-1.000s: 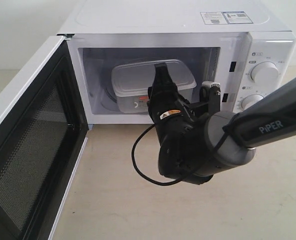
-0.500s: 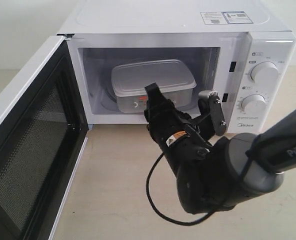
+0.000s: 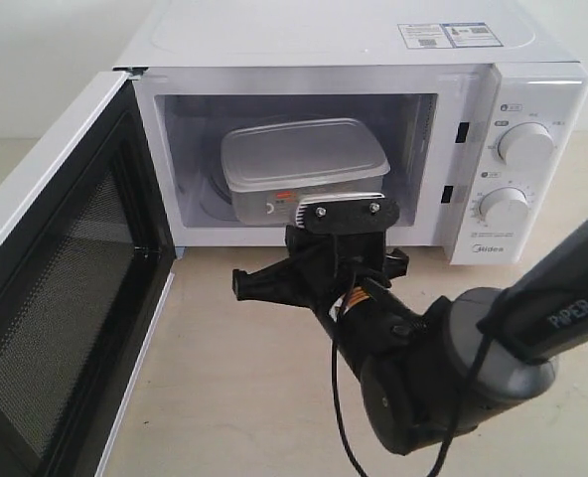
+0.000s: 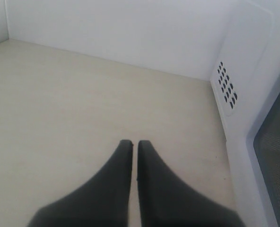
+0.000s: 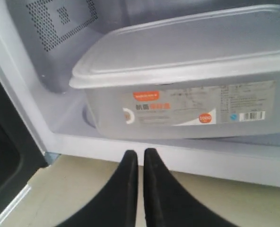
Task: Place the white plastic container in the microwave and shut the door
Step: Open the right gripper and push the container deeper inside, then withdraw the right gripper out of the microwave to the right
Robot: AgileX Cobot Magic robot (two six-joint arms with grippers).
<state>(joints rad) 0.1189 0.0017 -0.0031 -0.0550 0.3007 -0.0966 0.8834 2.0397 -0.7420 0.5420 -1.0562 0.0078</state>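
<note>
Pulling clear of the cavity, the black right end effector (image 5: 140, 152) now sits just outside the mouth of the white boxy microwave (image 3: 334, 40), its two fingers pressed together on nothing. A second ago we saw those fingers spread wide and reaching in beside the rectangular translucent-white plastic container (image 3: 304, 159). The container rests alone inside the microwave, lid on and level, so we judge the placing half of the task done and the closing half not yet begun. The white door with its black inner face (image 3: 66, 288) stands swung wide open on the left. From the exterior view we get that open door, the two round knobs (image 3: 525, 144) and the arm's turned wrist over the pale counter (image 3: 224, 397), but the fingertips themselves are hard to make out there. From the right wrist view we get what is missing: the clenched fingers, empty, short of the sill, and the red-and-white label (image 5: 170, 109) on the container's near side. Only the left wrist view shows the black left end effector (image 4: 134, 143), likewise clenched and empty, above bare counter near a white panel with vent holes (image 4: 227, 85).
</note>
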